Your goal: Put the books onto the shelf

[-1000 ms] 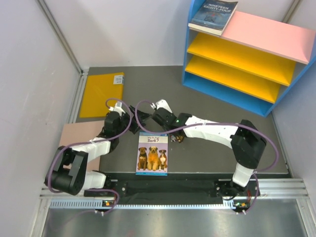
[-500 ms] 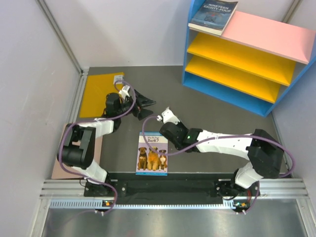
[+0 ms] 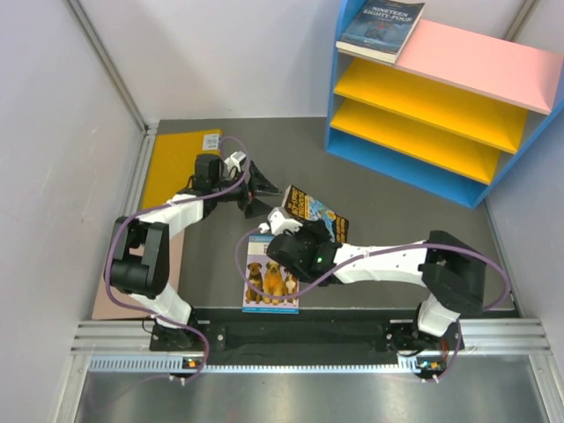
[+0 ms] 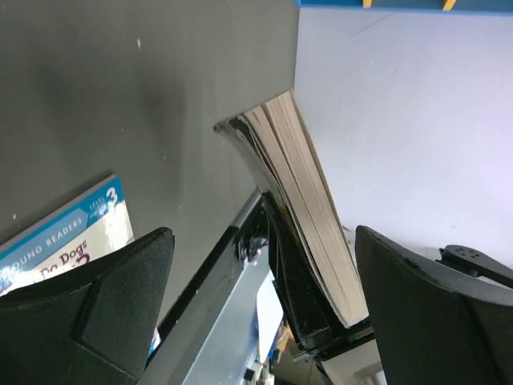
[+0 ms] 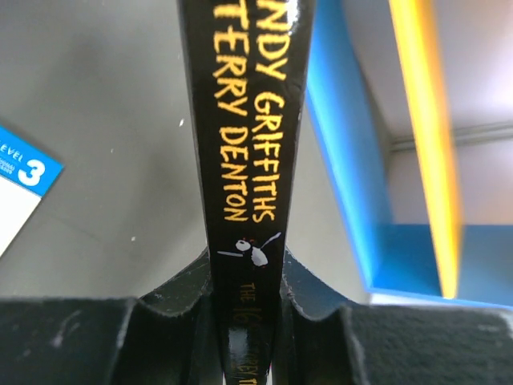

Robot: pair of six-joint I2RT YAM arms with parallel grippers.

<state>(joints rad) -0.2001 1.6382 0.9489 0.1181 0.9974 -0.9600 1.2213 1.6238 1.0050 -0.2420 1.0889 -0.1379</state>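
Paperback (image 3: 315,212) pinched upright in right gripper (image 5: 248,298) — left gripper (image 4: 264,301) agape alongside.

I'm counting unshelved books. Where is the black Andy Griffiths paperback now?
Mid-table in the top view, the black paperback is pinched in the right gripper, raised just beyond the dog book and right of the open left gripper.

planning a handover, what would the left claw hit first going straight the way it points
Most likely the black book held by the right claw: its page edges lie dead ahead of the open left claw. How far off is unclear.
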